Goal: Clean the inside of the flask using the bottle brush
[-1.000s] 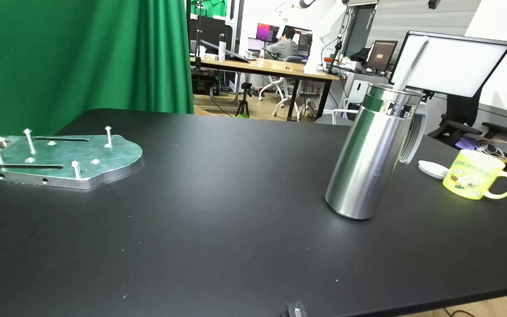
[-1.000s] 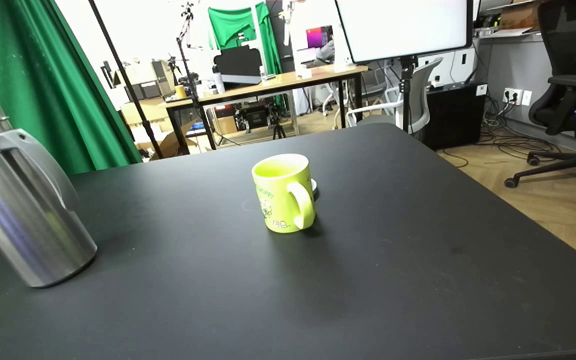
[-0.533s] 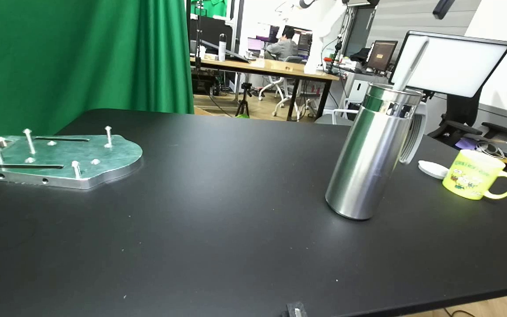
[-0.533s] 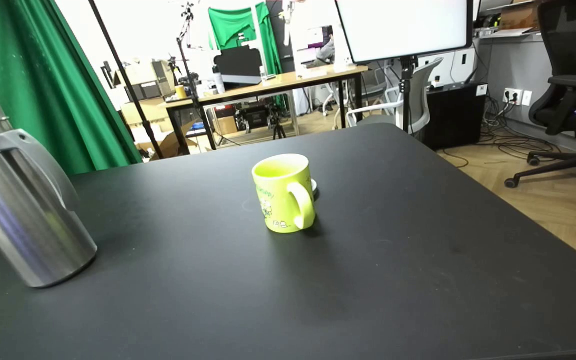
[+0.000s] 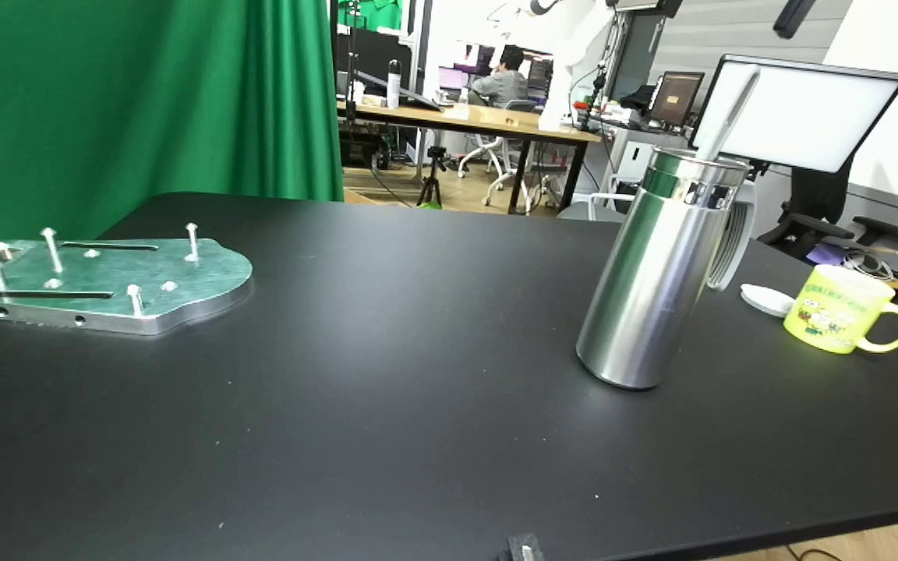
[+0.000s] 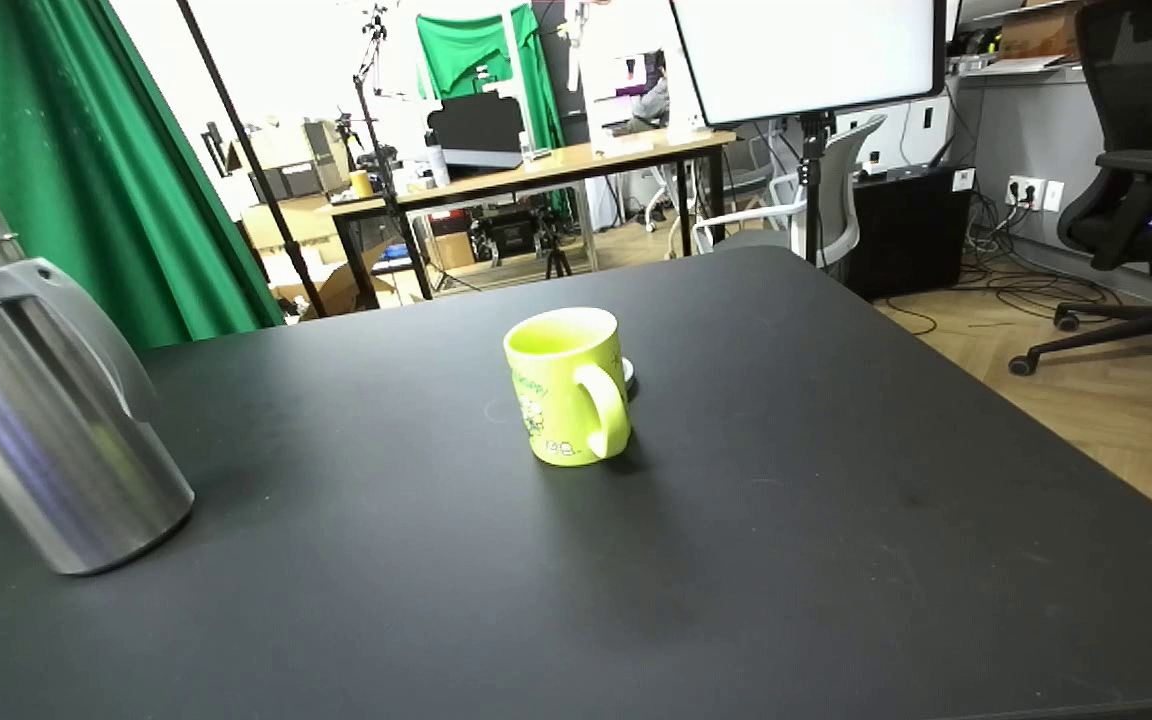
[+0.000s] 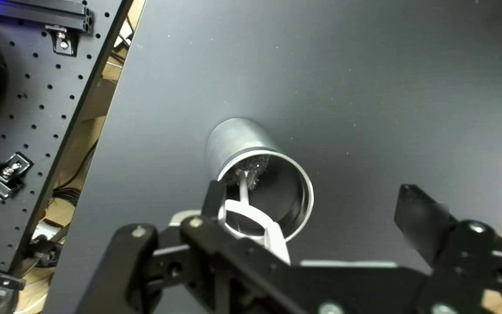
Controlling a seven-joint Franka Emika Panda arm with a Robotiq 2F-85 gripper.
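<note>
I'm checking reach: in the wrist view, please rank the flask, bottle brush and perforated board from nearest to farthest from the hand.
1. Bottle brush: pale handle, partly hidden behind the hand.
2. Flask: beneath that handle, near mid-picture.
3. Perforated board: farthest, along the picture's left side.

"What did the black table (image 5: 387, 374) carry?"
"In an exterior view, a flask (image 5: 659, 269) stood upright, a mug (image 5: 839, 309) at its three o'clock and a white disc (image 5: 766, 300) beside the mug."
"At the table's nine o'clock?"
"A metal plate (image 5: 110, 273); whether it touched was unclear."
</note>
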